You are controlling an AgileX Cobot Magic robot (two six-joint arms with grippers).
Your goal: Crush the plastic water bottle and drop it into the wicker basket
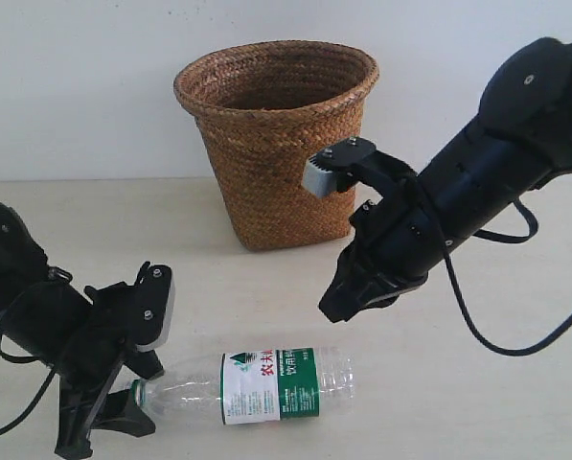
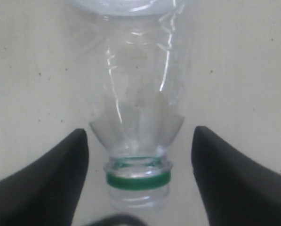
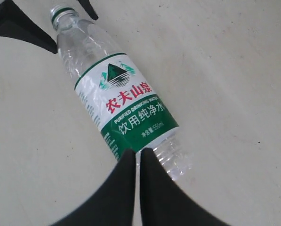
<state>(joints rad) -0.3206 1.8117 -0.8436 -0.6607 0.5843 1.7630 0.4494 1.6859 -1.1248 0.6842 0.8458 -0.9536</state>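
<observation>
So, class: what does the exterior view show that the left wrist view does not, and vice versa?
Exterior only: the wicker basket and the right arm. Left wrist only: a close look at the green neck ring. Both: the plastic water bottle lying on the table, its neck between the open left gripper's fingers.

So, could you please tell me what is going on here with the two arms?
The plastic water bottle lies on its side on the table, not yet crushed. The left end effector is open, its fingers on either side of the bottle's neck without touching it. The right end effector is shut and hovers by the bottle's base end. The wicker basket stands upright behind.
</observation>
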